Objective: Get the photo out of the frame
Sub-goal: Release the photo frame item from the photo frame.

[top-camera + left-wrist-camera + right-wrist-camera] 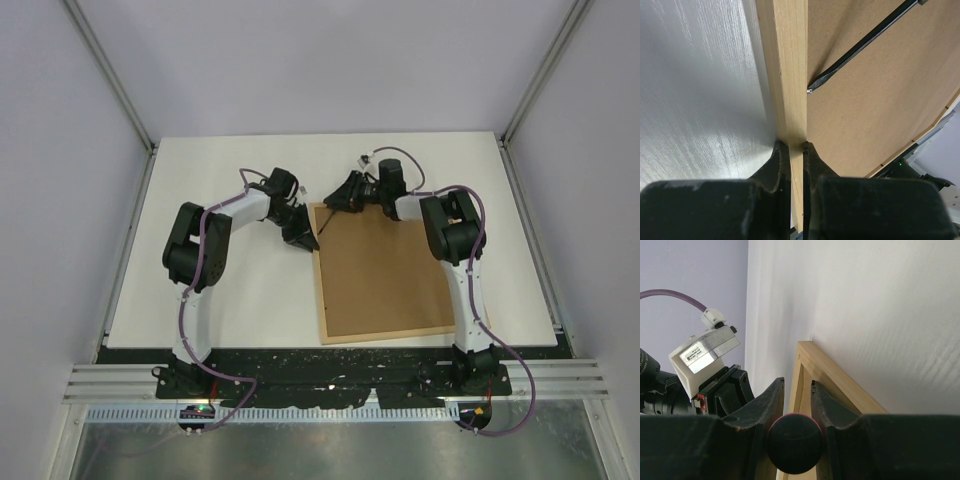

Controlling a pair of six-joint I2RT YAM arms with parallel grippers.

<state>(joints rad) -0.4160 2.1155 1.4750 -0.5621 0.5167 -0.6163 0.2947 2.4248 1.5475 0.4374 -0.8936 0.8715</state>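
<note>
The frame (388, 272) lies face down on the white table (230, 290) with its brown backing upward, so the photo is hidden underneath and we cannot see it. Our left gripper (796, 146) is clamped on the frame's left wooden strip near the far corner, one finger on each side. Our right gripper (797, 387), closed around the round, mostly black handle of a screwdriver (860, 45), reaches in from the far right. The shaft slants across the backing, its tip at the seam beside that same strip, just beyond the left fingers.
</note>
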